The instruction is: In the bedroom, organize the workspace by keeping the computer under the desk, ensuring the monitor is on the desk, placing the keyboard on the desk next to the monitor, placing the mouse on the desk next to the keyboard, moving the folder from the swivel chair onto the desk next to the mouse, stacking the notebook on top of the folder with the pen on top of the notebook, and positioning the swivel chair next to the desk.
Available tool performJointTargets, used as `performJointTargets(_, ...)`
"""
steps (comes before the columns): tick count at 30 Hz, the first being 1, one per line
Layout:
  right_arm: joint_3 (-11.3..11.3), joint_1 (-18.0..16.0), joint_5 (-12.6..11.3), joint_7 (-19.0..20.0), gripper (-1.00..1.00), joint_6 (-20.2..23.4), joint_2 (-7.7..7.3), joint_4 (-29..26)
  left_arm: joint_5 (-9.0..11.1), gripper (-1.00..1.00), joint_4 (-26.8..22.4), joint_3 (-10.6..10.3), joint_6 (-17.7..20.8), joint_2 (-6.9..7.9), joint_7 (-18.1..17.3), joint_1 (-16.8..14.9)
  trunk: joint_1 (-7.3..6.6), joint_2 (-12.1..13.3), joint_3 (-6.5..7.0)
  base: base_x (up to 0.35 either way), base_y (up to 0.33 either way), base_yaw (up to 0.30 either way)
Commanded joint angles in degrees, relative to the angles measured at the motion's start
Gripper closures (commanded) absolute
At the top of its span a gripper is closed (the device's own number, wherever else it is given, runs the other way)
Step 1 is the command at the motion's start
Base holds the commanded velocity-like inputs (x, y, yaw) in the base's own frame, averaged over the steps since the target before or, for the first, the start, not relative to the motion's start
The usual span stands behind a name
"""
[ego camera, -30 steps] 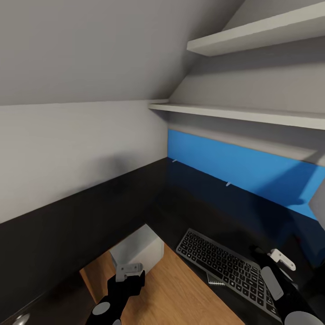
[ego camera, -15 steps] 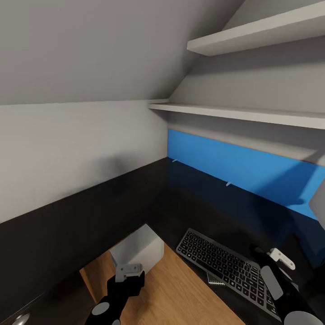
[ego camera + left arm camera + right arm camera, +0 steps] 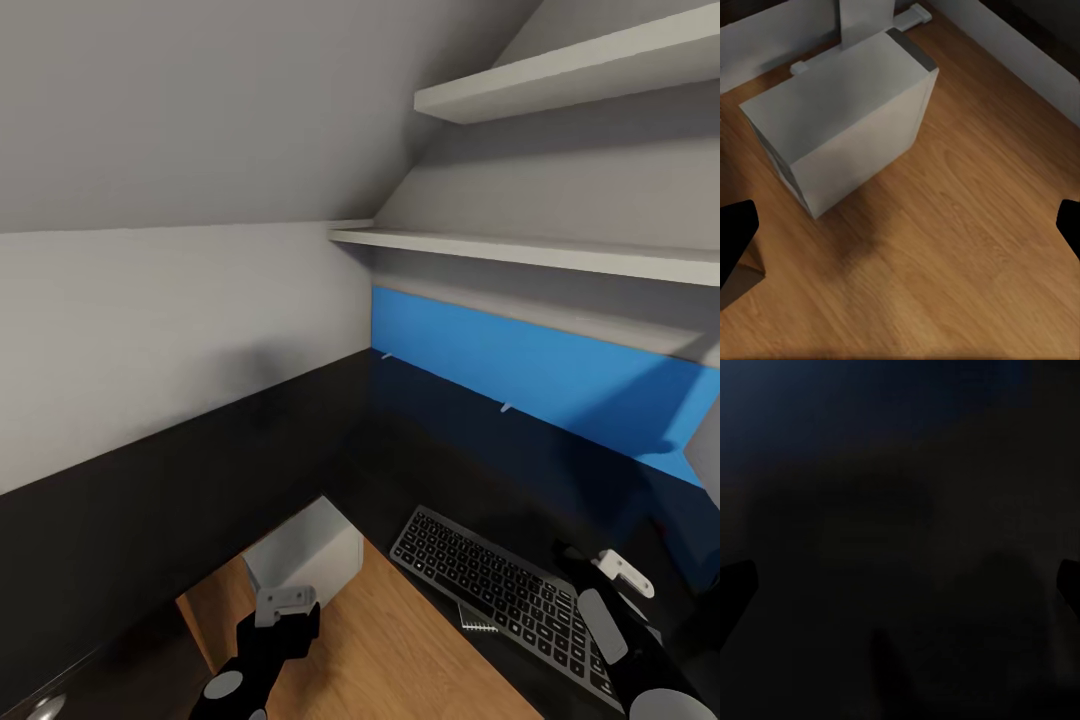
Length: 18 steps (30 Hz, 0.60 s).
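My left end effector (image 3: 288, 600) sits low in the frame, left of centre in the head view, above the wooden floor (image 3: 400, 650). In its wrist view the two dark fingertips (image 3: 735, 240) stand at opposite edges of the picture, spread wide with nothing between them. Just beyond it stands the computer (image 3: 310, 555), a pale grey box on the floor tucked against the inner edge of the black tabletop (image 3: 420, 440); the wrist camera looks down on its top and side (image 3: 844, 112).

My right end effector (image 3: 618, 572) is at the lower right, over the far end of the keyboard (image 3: 505, 590). Its wrist view is almost black, but the fingertips (image 3: 733, 585) show at the two edges, wide apart, gripping nothing. The keyboard lies diagonally on the tabletop, and a small ridged grey edge (image 3: 478, 617) pokes out from under its near side; what it is I can't tell.

Further back, the blue back panel (image 3: 520, 375) runs along the tabletop, with two pale shelves (image 3: 520, 250) above at upper right.
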Motion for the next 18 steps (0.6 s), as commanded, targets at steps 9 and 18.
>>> performJointTargets(9, 0.11, -0.02, -0.35, -1.96, -1.0, 5.98, -0.05, -0.16, 0.53, -1.0, 0.06, -0.09, 0.15, 0.02, 0.59, -0.05, 0.0, -0.04, -0.06, 0.0, 0.0, 0.0)
performJointTargets(18, 0.11, -0.02, -0.34, -2.25, -1.0, 6.44, 0.0, -0.17, 0.52, -1.0, 0.07, -0.09, 0.14, 0.02, 0.51, -0.01, 0.0, -0.04, -0.06, -0.048, 0.0, 0.0)
